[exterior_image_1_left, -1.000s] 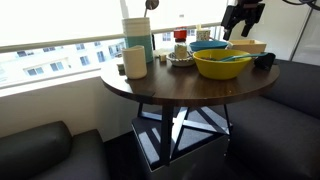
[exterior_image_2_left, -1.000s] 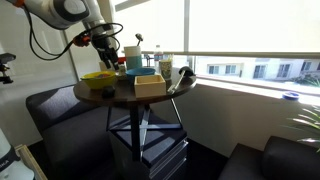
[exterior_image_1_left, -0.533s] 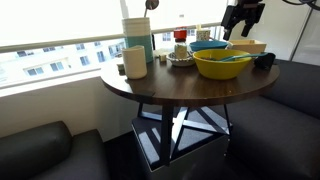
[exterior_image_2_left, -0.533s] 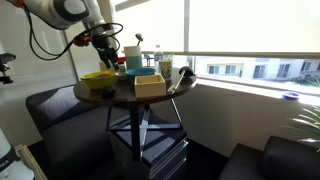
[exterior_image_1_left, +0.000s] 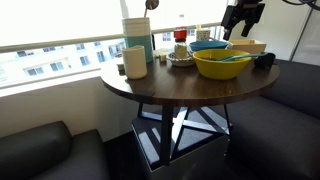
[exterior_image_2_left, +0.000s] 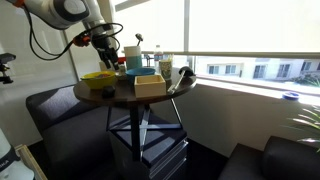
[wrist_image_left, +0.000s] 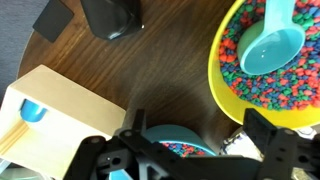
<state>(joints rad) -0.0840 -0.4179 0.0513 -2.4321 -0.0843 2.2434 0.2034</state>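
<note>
Gripper over the blue bowl

The gripper (wrist_image_left: 197, 135) hangs with its jaws spread wide and nothing between them. Straight beneath it, in the wrist view, sits the blue bowl (wrist_image_left: 180, 142) with coloured beads inside. Beyond its right finger stands a yellow bowl (wrist_image_left: 214, 72) full of the same beads, with a teal scoop (wrist_image_left: 270, 45) lying in it. Beyond its left finger is a wooden box (wrist_image_left: 65, 115). All rest on a dark round table (wrist_image_left: 150, 70). In an exterior view the gripper (exterior_image_1_left: 243, 14) is raised above the bowls.
</note>
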